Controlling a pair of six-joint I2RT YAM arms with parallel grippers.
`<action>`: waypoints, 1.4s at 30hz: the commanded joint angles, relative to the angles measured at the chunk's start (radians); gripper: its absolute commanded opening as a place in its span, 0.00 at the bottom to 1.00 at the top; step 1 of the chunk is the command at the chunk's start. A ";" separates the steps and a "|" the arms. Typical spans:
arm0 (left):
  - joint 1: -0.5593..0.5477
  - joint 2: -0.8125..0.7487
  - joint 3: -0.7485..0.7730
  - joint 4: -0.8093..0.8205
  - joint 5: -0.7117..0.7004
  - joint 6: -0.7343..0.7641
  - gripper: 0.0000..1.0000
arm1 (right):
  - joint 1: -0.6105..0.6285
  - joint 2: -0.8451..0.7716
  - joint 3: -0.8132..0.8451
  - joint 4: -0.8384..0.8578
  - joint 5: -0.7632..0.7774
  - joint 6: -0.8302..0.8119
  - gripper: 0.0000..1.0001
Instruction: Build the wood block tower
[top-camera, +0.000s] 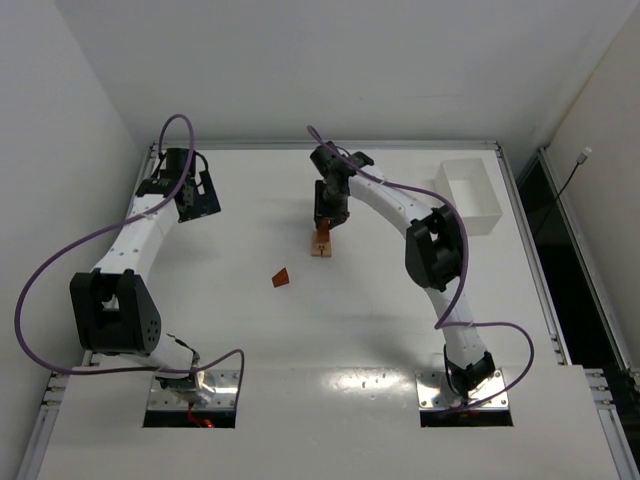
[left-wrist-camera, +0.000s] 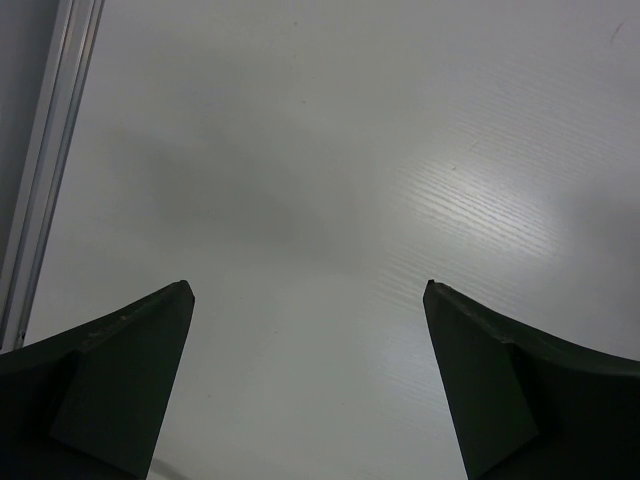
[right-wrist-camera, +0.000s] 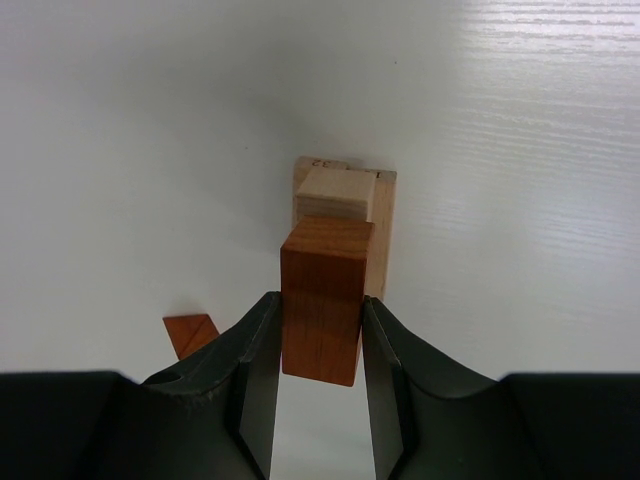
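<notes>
The white table (top-camera: 380, 330) carries everything. The white tray (top-camera: 478, 215) sits toward 2 o'clock in the top view, well apart from the work. The left tool (left-wrist-camera: 308, 287) hangs over bare table out at 10 o'clock, its jaws spread wide with nothing between them. It has no part in this step.

The right tool (top-camera: 323, 230) is over the tower (top-camera: 321, 247), which stands just toward 12 o'clock from the table's middle. The jaws are clamped on the sides of a reddish-brown block (right-wrist-camera: 320, 300), held upright. Under it, the wrist view shows a pale cube (right-wrist-camera: 335, 193) on a pale tan base piece (right-wrist-camera: 383, 235). Whether the held block already rests on the cube cannot be told.

The step in hand looks like placing this block on the stack. The next move calls for a straight, gentle descent, square over the cube, then letting go without nudging the narrow column.

One small reddish wedge (top-camera: 282, 277) lies loose at 8 o'clock from the tower, probably the next piece.
</notes>
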 joint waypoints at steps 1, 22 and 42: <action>-0.009 0.012 0.036 0.022 0.008 -0.002 1.00 | 0.007 0.006 0.057 0.024 0.000 -0.006 0.00; -0.009 0.040 0.055 0.022 0.008 -0.002 1.00 | 0.017 0.043 0.076 0.024 0.018 -0.006 0.00; -0.009 0.068 0.073 0.022 0.026 -0.002 1.00 | 0.008 0.034 0.067 0.033 0.027 -0.015 0.00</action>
